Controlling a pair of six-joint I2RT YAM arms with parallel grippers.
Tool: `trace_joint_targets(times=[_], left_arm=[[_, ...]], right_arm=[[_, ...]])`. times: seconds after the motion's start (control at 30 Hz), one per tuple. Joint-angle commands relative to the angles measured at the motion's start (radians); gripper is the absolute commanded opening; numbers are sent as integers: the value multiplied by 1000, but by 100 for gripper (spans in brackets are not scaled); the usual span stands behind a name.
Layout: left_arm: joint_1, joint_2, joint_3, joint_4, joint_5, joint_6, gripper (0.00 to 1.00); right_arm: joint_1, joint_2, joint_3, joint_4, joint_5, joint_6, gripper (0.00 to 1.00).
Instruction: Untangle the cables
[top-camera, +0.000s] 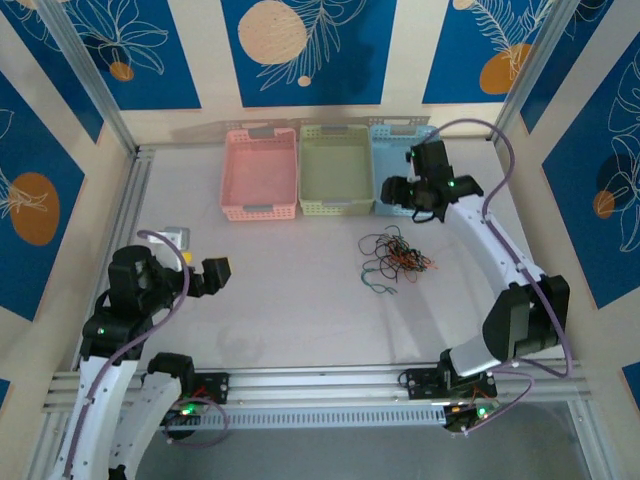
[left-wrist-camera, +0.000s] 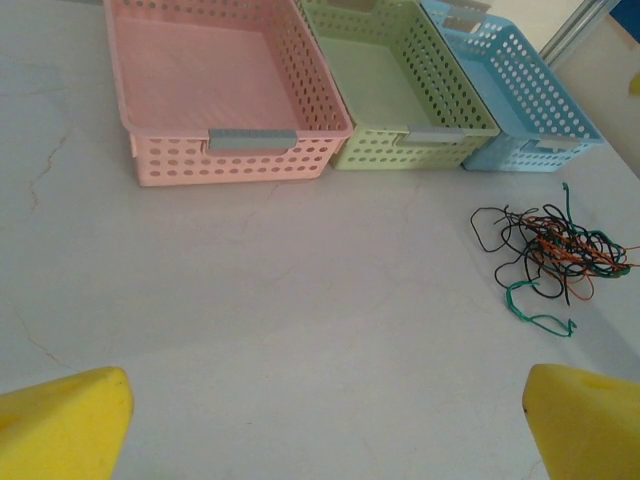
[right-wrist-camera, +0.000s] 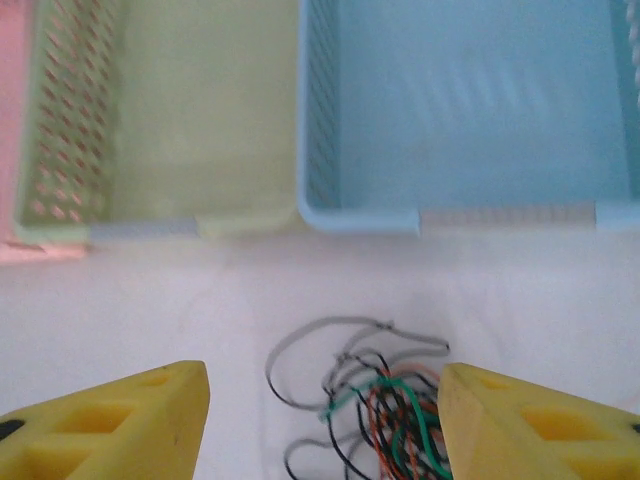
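— What stands along the far edge of the table (top-camera: 300, 320)?
— A row: left basket (top-camera: 260, 210), middle basket (top-camera: 335, 207), right basket (left-wrist-camera: 530, 90), side by side.
— And the cables (top-camera: 392, 258)?
— On the table, before the right basket, right of the table's middle.

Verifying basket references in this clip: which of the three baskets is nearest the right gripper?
The blue basket, rightmost in the row, directly ahead of the right gripper; the green basket and pink basket sit farther left.
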Motion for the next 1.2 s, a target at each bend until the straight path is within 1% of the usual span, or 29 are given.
trace_joint_targets(times=[0.0,0.13,0.23,0.33,0.5,0.73,0.93,1.07,1.17], left_arm=[[-2,-2,1,7,-17,-1,100],[-2,5,-2,9,-8,2,100],[-1,7,-2,9,-5,3,100],[-2,10,-2,9,-7,4,100],[-1,15,-3,7,-5,3,100],[-2,26,-1,6,-2,5,100],[-3,29,-1,6,-5,7,100],[-2,34,-1,7,-4,7,100],[-2,34,-1,6,-5,7,100]], right_arm=[[-6,-8,-137,4,-43,-2,61],[-2,-24,-234,10,-75,6,60],[-5,-18,-278,36,-59,8,60],[-8,8,-261,37,-48,3,59],[-9,61,-217,43,14,-9,58],[-19,163,-142,68,62,-20,49],[-35,225,-79,86,46,-23,42],[-38,256,-50,83,22,-29,30],[-37,252,-63,100,9,-31,21]])
